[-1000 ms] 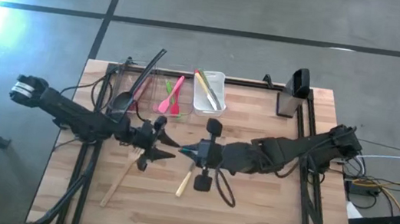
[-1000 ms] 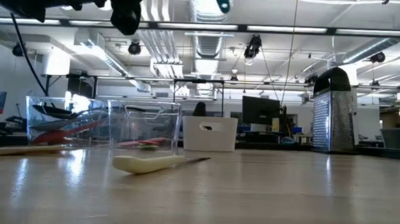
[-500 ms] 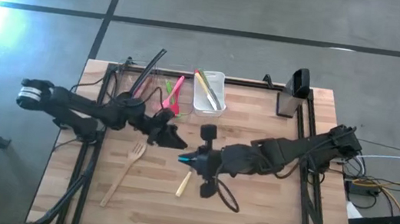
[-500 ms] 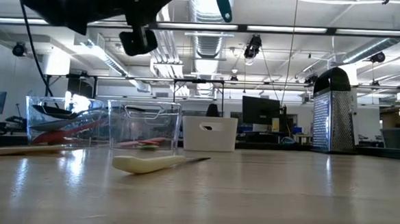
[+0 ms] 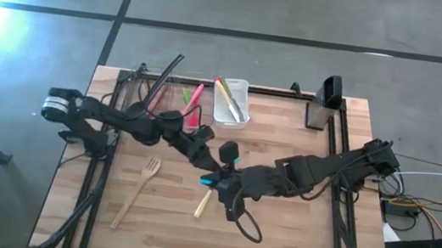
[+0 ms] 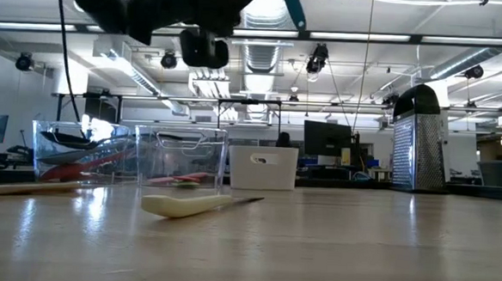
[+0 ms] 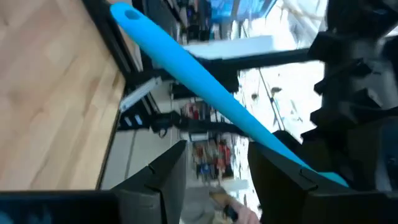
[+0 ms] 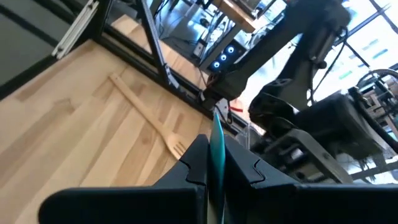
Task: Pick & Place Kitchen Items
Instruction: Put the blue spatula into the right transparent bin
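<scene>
My right gripper [image 5: 218, 183] is shut on a teal utensil [image 7: 205, 87], raised above the table's middle. Its long handle slants away from the gripper and ends in a tip with a hole [image 7: 122, 11]; its head is hidden. My left gripper [image 5: 206, 161] is open right beside it. In the left wrist view the handle slants past the tips of its two fingers [image 7: 163, 179], and I cannot tell whether they touch it. A wooden fork [image 5: 137, 188] and a cream-handled utensil [image 5: 202, 203] lie flat on the table. My right gripper pinches the teal utensil between its two fingers, on the stretch [image 8: 216, 144] far from the holed tip. The gripper's body hides the exact part. The utensil is lifted clear of the table and juts forward out of the fingers.
Two clear bins [image 5: 146, 97] [image 5: 190, 107] holding red, pink and green utensils stand along the far edge, with a white bin [image 5: 232, 101] beside them. A metal grater [image 5: 323, 103] stands at the far right. Bare wood lies along the near edge.
My left gripper has gone toward the table's right edge, up to the teal utensil, and has rolled about its own axis while staying open. It has come off the wooden fork's place. My right gripper has rolled in place, turning the teal utensil with it.
</scene>
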Robot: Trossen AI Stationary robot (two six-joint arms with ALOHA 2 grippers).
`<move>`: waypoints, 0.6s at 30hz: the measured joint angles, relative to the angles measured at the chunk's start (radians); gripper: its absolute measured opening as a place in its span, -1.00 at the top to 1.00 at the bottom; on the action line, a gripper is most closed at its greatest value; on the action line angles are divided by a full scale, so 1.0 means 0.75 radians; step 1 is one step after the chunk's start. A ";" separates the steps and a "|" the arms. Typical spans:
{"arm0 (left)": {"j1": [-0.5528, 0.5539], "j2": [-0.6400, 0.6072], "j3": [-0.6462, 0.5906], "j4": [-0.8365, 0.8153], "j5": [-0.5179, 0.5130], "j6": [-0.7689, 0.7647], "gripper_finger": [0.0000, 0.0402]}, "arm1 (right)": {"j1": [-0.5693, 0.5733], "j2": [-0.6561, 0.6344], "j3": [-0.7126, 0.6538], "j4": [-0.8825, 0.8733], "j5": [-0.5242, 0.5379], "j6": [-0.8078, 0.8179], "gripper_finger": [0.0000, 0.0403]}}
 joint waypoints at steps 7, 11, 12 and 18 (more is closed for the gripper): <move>0.002 0.078 0.110 -0.004 0.063 -0.008 0.15 | 0.054 -0.001 0.002 -0.015 0.011 -0.024 0.94; 0.004 0.092 0.120 0.006 0.090 -0.032 0.15 | 0.100 -0.003 0.001 -0.017 0.067 -0.022 0.94; 0.005 0.092 0.120 0.006 0.092 -0.035 0.15 | 0.110 -0.004 0.001 -0.018 0.071 -0.017 0.94; 0.004 0.086 0.132 0.002 0.089 -0.040 0.15 | 0.131 -0.006 0.001 -0.015 0.080 -0.015 0.94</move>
